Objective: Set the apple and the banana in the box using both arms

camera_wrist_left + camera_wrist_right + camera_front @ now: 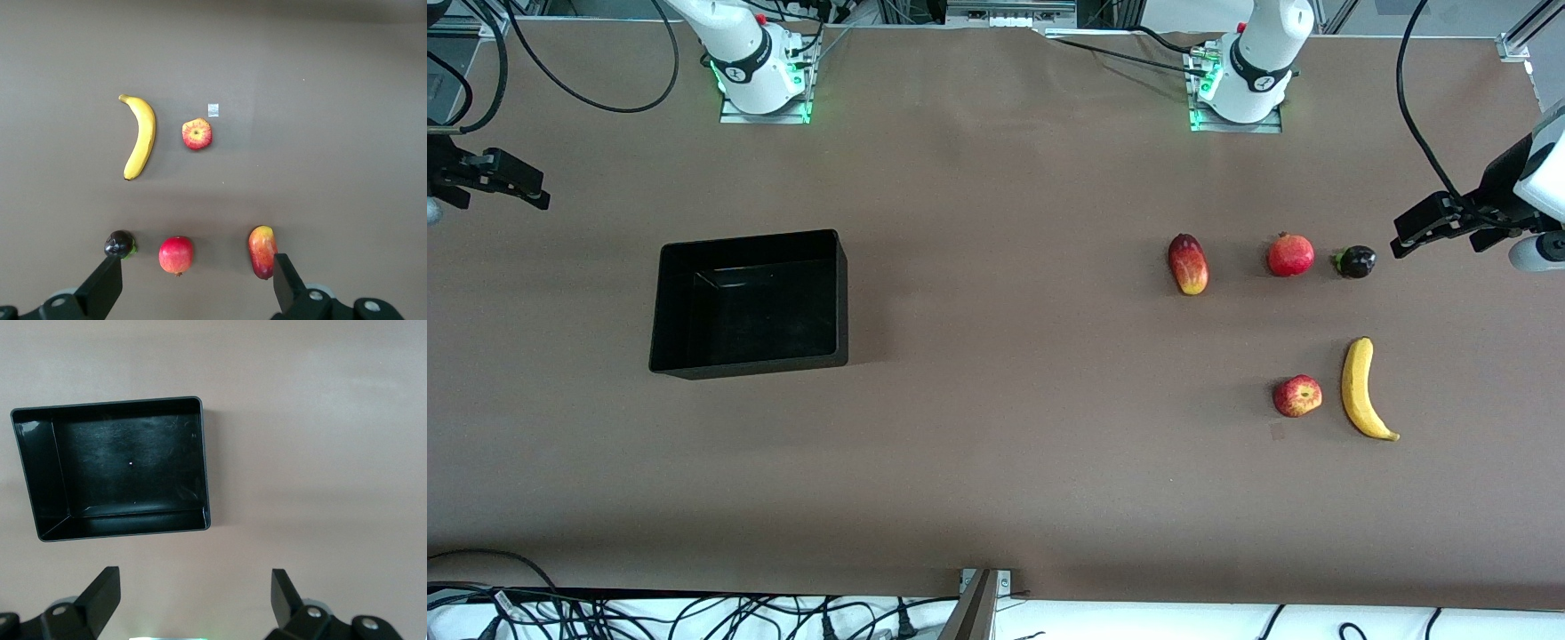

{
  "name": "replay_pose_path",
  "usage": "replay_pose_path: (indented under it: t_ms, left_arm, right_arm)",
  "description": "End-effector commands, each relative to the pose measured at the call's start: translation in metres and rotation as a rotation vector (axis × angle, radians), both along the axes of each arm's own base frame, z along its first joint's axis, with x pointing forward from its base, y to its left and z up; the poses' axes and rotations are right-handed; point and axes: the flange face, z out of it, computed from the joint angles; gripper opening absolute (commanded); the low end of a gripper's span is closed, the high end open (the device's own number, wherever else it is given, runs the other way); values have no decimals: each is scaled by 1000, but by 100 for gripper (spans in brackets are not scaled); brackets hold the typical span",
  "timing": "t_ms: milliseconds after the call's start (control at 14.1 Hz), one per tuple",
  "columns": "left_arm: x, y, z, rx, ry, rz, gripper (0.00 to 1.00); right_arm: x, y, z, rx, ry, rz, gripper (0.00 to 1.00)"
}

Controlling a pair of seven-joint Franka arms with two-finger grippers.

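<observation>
The apple [1297, 396] lies on the brown table beside the banana [1365, 389], toward the left arm's end. Both also show in the left wrist view, the apple [197, 133] and the banana [140, 137]. The empty black box [749, 363] stands toward the right arm's end and shows in the right wrist view [127, 524]. My left gripper [1398, 238] hangs open and empty over the table's left-arm end, close to a dark fruit; its jaws [195, 261] stand wide apart. My right gripper [541, 191] [193, 573] hangs open and empty over the table's right-arm end, apart from the box.
A mango [1188, 264], a pomegranate [1290, 255] and a small dark fruit [1356, 261] lie in a row, farther from the front camera than the apple and banana. A small tape patch [213, 110] lies by the apple. Cables run along the table's near edge.
</observation>
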Motion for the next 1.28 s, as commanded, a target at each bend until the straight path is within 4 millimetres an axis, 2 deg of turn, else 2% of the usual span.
replay_pose_path:
  t_ms: [0, 708, 921, 1062, 1204]
  left_arm:
    - [-6, 0, -1, 19, 7, 5, 100]
    - [-5, 0, -4, 19, 10, 5, 100]
    - [-5, 0, -11, 20, 21, 5, 100]
    - [-5, 0, -11, 20, 21, 5, 100]
    - [-4, 1, -14, 20, 24, 8, 100]
  right_arm:
    - [0, 0, 3, -3, 5, -7, 100]
    - [0, -1, -1, -4, 14, -9, 100]
    - [3, -1, -27, -5, 102, -11, 100]
    - [5, 2, -64, 3, 246, -19, 100]
    - [11, 2, -80, 10, 225, -20, 100]
